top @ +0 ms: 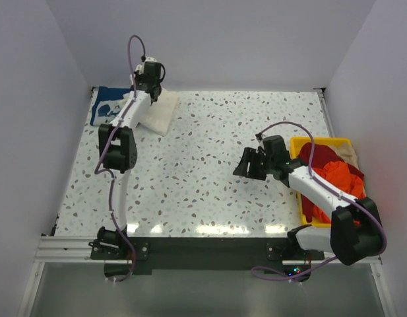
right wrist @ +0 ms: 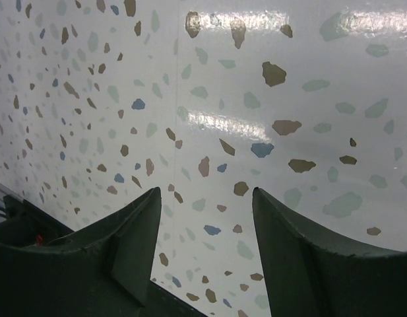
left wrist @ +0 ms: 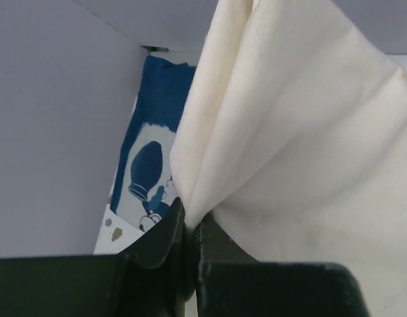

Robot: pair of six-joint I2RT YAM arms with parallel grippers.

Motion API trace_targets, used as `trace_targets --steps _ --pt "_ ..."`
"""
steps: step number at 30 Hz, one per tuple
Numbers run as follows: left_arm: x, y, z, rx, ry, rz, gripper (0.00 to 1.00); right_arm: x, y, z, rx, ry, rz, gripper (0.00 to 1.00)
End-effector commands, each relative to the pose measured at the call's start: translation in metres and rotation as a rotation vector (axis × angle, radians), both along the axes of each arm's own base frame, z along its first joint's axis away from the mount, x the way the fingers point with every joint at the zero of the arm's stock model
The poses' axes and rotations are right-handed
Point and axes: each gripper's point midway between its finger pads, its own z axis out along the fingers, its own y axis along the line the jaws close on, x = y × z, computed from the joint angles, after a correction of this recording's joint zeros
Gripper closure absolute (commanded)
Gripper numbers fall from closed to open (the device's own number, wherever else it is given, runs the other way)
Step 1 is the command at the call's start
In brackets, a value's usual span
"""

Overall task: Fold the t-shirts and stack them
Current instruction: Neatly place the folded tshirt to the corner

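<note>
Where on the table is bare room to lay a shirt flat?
Widest bare patch: the table middle, between the left arm and the right fingers. The far strip from the cream shirt to the bin is bare too. Crowded: the far left corner, where the left fingers pinch the cream shirt beside the navy shirt, and the right edge with the bin.

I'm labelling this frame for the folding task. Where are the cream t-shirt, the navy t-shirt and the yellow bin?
cream t-shirt (left wrist: 302,132): left wrist view, broad panel right of the crease.
navy t-shirt (top: 101,98): top external view, blue cloth near the far left corner.
yellow bin (top: 328,140): top external view, far rim.
</note>
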Motion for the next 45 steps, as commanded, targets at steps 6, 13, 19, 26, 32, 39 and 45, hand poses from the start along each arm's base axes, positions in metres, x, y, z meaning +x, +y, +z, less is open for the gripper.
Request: trace_targets --steps 6,13,19,26,32,39,45 --pt "0.019 0.055 0.096 0.101 -0.209 0.050 1.00 -0.002 -0.002 -0.007 -0.021 -0.006 0.012 0.39" --pt "0.022 0.058 0.117 0.122 -0.235 0.021 1.00 0.005 0.000 -0.012 -0.033 0.011 0.003 0.40" --pt "0.018 0.058 0.140 0.127 -0.267 0.008 1.00 0.009 0.000 -0.012 -0.039 0.009 -0.004 0.40" --pt "0.015 0.056 0.161 0.123 -0.295 -0.009 1.00 0.009 -0.001 -0.011 -0.043 0.003 -0.005 0.40" --pt "0.009 0.058 0.172 0.132 -0.303 -0.004 1.00 0.009 -0.002 -0.012 -0.046 -0.001 -0.009 0.40" --pt "0.004 0.059 0.183 0.135 -0.318 -0.003 1.00 0.006 -0.004 -0.013 -0.050 -0.004 -0.009 0.40" --pt "0.004 0.060 0.185 0.143 -0.319 -0.002 1.00 0.006 -0.004 -0.013 -0.053 -0.003 -0.011 0.40"
